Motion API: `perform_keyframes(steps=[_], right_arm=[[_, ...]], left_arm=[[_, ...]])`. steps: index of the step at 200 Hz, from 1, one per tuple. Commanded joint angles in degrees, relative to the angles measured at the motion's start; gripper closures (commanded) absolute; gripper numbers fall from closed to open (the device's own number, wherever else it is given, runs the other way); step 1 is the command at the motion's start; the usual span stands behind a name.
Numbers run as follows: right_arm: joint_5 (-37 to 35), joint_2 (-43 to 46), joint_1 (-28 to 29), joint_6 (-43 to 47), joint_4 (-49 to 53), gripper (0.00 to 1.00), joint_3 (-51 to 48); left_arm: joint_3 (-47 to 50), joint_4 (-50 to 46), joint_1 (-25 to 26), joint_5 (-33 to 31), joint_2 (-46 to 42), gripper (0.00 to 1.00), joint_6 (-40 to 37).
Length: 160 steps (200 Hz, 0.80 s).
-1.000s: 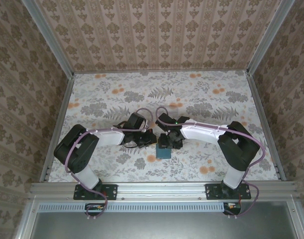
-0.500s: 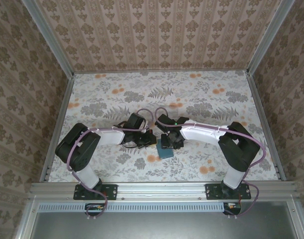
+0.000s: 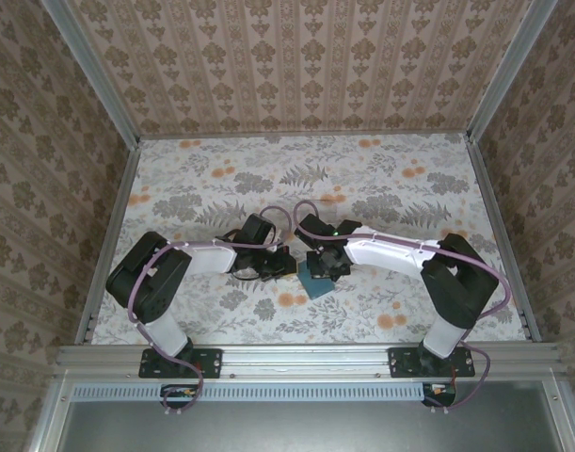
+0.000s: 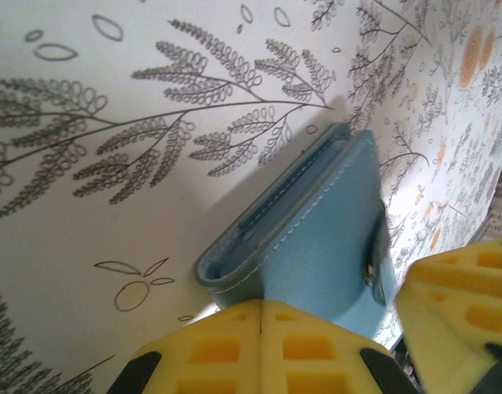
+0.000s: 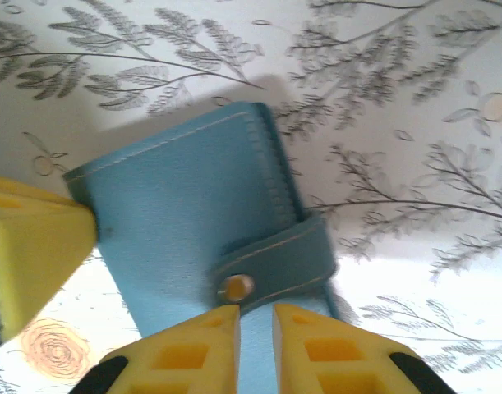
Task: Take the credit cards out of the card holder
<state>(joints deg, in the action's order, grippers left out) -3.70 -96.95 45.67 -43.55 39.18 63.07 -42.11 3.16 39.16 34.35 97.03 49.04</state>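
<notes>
Left tool (image 4: 259, 316): shut, just beside card holder (image 4: 316, 238). Right tool (image 5: 255, 312): nearly closed at strap tab (image 5: 275, 258), grip unclear. Probably light, soft, floppy; best pinched by tab.

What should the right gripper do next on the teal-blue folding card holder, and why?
Probably pinch the snapped strap tab with the right gripper and peel it up: the teal-blue folding card holder lies shut, tab fastened, and the fingertips sit right beside the snap, nearly closed.
</notes>
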Motion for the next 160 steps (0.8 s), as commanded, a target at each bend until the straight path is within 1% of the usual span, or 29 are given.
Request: perform_keyframes(steps=[1,19,34,47,78,105,118,126,137,160], right_arm=[[-4.08,1.75,-0.69,1.0,5.99,0.85,0.67],[-4.38,2.14,-1.04,1.44,6.43,0.89,0.57],[-4.25,2.38,-1.19,1.69,6.55,0.89,0.63],[-2.62,2.87,-1.12,2.85,5.21,0.84,0.76],[4.19,3.82,-0.66,5.87,-0.41,0.73,0.36],[4.24,1.63,-1.17,5.09,0.88,0.68,0.27],[5.05,1.61,-1.27,4.08,0.32,0.57,-0.76],[5.87,1.78,-1.28,3.55,-0.17,0.54,-1.47],[7.26,2.14,-1.27,2.76,-1.18,0.52,-2.5],[10.63,2.63,-1.16,0.97,-4.31,0.51,-4.96]], left_arm=[[0.9,-7.35,-0.86,-4.69,1.61,1.0,-1.96],[0.58,-8.2,-0.85,-4.96,1.15,1.0,-2.36],[0.3,-8.78,-0.88,-5.21,0.79,1.0,-2.7],[0.1,-8.97,-0.85,-4.99,0.46,1.0,-2.92],[-0.61,-8.02,-0.86,-3.61,-0.3,1.0,-2.91],[-2.07,-7.99,-0.83,-3.15,-1.49,0.99,-2.39],[-2.52,-7.94,-0.83,-3.02,-2.44,0.95,-2.03],[-2.79,-7.74,-0.75,-2.95,-3.08,0.93,-1.65],[-2.89,-7.39,-0.75,-2.85,-3.85,0.9,-1.12],[-3.07,-6.55,-0.61,-2.46,-4.98,0.87,0.13]])
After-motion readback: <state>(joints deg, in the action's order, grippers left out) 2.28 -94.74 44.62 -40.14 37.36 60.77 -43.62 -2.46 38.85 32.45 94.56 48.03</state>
